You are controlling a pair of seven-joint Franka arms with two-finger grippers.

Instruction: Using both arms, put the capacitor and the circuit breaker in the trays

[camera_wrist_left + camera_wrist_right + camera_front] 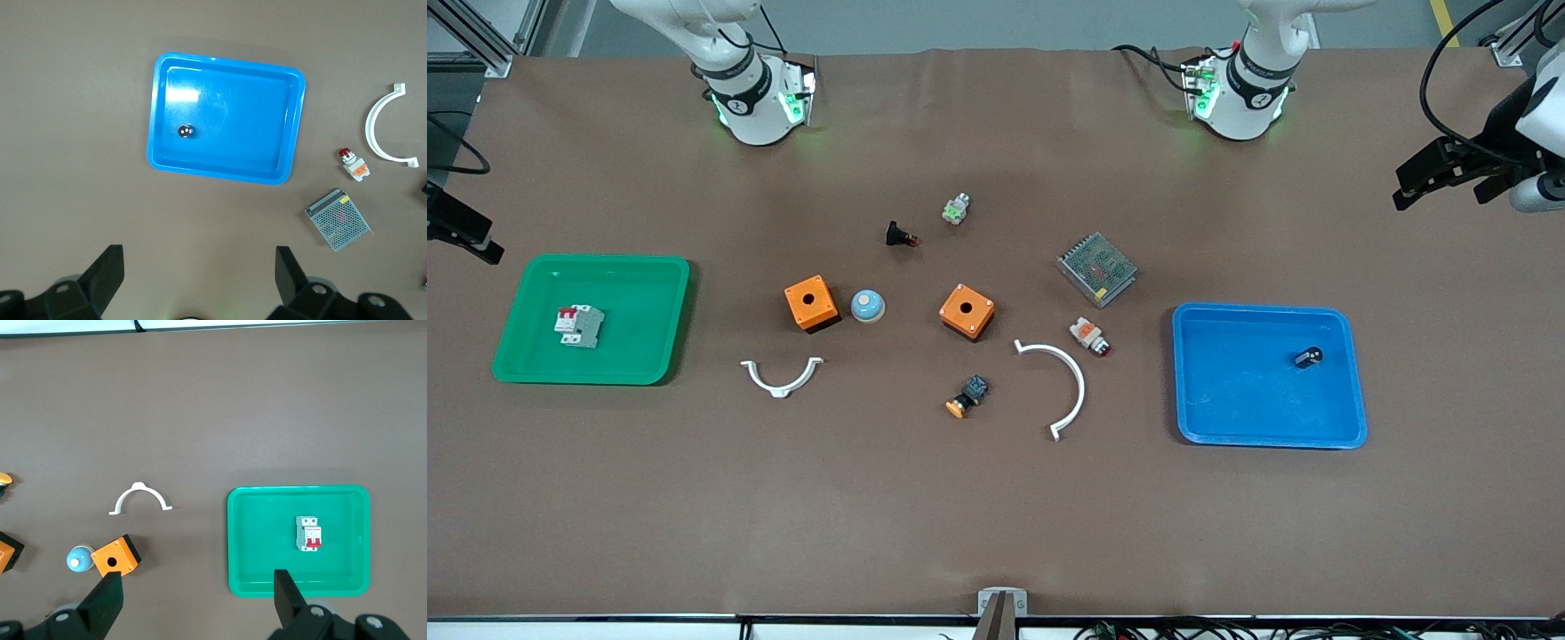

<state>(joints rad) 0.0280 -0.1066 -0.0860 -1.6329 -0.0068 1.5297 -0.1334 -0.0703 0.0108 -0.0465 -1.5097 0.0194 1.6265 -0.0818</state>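
a: brown table [996, 516]; what lies in each tray?

b: the circuit breaker [580, 325] lies in the green tray [649, 276] at the right arm's end; the capacitor [1308, 357] lies in the blue tray [1227, 409] at the left arm's end.

a: the grippers?

b: left gripper [199, 280] and right gripper [197, 603] are raised, fingers spread wide, holding nothing.

**Colours on the brown table**

The table [996, 516] is plain brown. A green tray [640, 356] holds the circuit breaker [580, 325] — white-grey with red toggles. A blue tray [1227, 400] holds the capacitor [1308, 357] — black with a silvery end. Two boxes [811, 302] [967, 311] are orange, two curved clips [781, 377] [1060, 384] white, the mesh unit [1096, 268] silvery grey.
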